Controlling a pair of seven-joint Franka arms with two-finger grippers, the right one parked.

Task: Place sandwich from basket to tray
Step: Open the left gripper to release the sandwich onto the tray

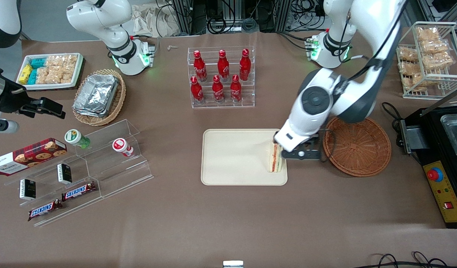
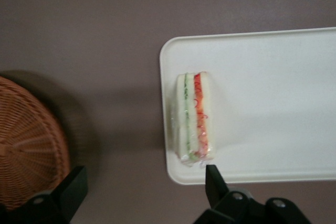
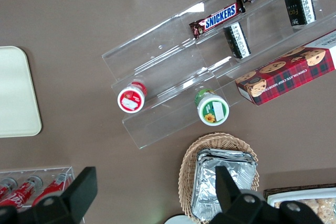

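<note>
The sandwich (image 1: 275, 158) lies on the cream tray (image 1: 236, 160), at the tray's edge nearest the reddish-brown wicker basket (image 1: 358, 147). Its orange-red and green filling stripes face up. The basket holds nothing that I can see. My left gripper (image 1: 301, 153) hangs open and empty above the table, over the gap between tray and basket and just beside the sandwich. In the left wrist view the gripper (image 2: 144, 174) is spread wide. One fingertip (image 2: 211, 174) is close to the end of the sandwich (image 2: 195, 116) on the tray (image 2: 273, 103), and the other is near the basket (image 2: 29, 145).
A clear rack of red bottles (image 1: 221, 76) stands farther from the front camera than the tray. A black machine with a red button (image 1: 442, 175) sits at the working arm's end, with a wire rack of snack bags (image 1: 429, 56). Acrylic shelves (image 1: 87, 163), a foil-tray basket (image 1: 100, 96) and a white snack tray (image 1: 50, 70) lie toward the parked arm's end.
</note>
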